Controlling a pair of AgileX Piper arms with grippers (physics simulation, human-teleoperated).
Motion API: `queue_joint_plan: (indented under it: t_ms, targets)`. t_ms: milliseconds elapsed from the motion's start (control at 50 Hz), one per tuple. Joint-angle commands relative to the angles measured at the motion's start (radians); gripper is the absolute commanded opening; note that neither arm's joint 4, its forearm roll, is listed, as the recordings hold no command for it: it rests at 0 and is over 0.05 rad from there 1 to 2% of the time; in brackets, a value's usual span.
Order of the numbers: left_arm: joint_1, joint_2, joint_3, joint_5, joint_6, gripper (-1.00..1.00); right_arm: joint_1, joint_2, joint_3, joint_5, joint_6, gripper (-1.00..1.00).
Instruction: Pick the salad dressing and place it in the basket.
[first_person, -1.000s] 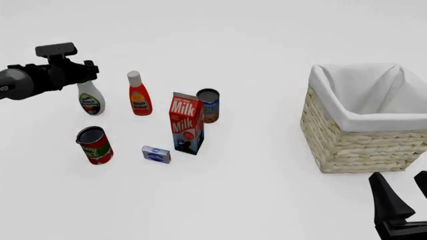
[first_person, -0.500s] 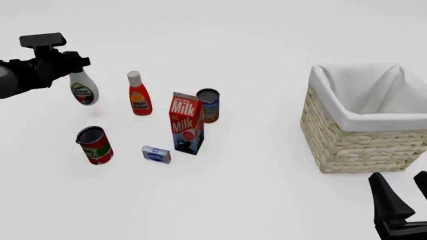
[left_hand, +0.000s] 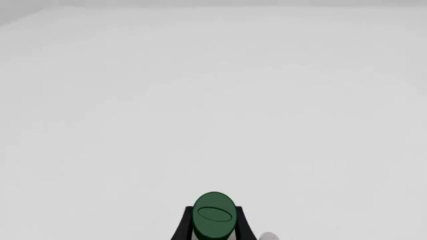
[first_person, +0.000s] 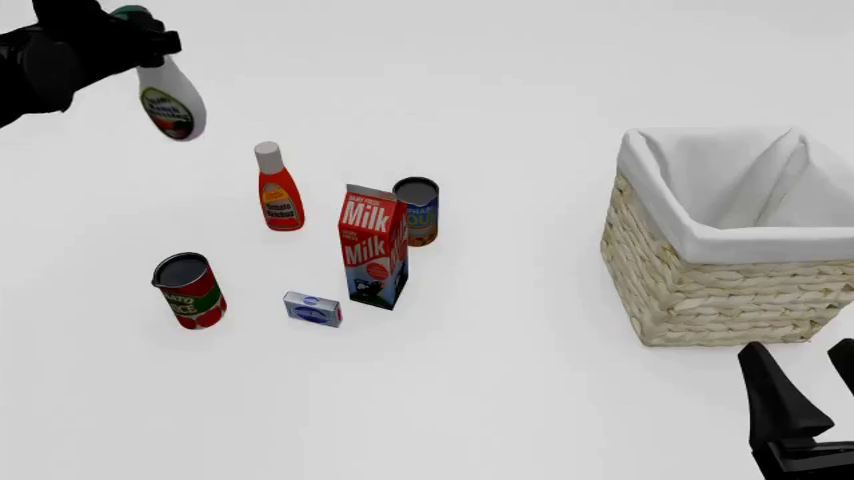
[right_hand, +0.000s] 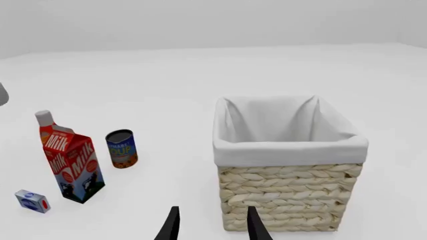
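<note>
The salad dressing (first_person: 171, 105), a white bottle with a green cap and a green-and-red label, hangs tilted in the air at the far left, high above the table. My left gripper (first_person: 131, 28) is shut on its neck. In the left wrist view the green cap (left_hand: 214, 216) sits between the black fingers. The wicker basket (first_person: 707, 295) with its white lining stands at the right, also seen in the right wrist view as the basket (right_hand: 287, 205). My right gripper (first_person: 809, 395) stands open near the front right corner, just in front of the basket, and is empty (right_hand: 213, 226).
On the table left of centre stand a red bottle with a white cap (first_person: 278, 190), a milk carton (first_person: 374, 245), a blue can (first_person: 418, 211), a red tomato can (first_person: 190, 291) and a small blue box (first_person: 311, 308). Bare table lies between them and the basket.
My left gripper has risen with the salad dressing, lifting it off the table to well above the other items. The right arm has not moved.
</note>
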Motion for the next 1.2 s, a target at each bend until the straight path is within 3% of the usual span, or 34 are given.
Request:
queue_joint_plan:
  t_ms: [20,280,400,820,920,1080,1200]
  targets:
    - [-0.142,-0.136,0.009,0.058,0.033,-1.00,0.011,0.000,-0.004,-0.008,0.006,1.00]
    - [-0.409,-0.229,0.081,0.065,0.067,-1.00,0.017,0.000,-0.004,-0.015,0.009,1.00]
    - [-0.513,-0.243,0.102,0.057,0.036,-1.00,0.019,0.000,-0.004,-0.020,0.010,1.00]
    - [-0.687,-0.188,0.136,0.035,0.023,-1.00,0.032,0.000,-0.023,-0.019,0.006,1.00]
    - [-0.719,-0.194,0.142,0.035,0.019,-1.00,0.099,0.000,-0.052,0.020,-0.068,1.00]
    - [-0.737,-0.189,0.154,0.028,0.019,-1.00,0.195,0.013,-0.191,0.174,-0.207,1.00]
    - [-0.745,-0.188,0.165,0.022,0.021,-1.00,0.287,0.220,-0.306,0.114,-0.295,1.00]
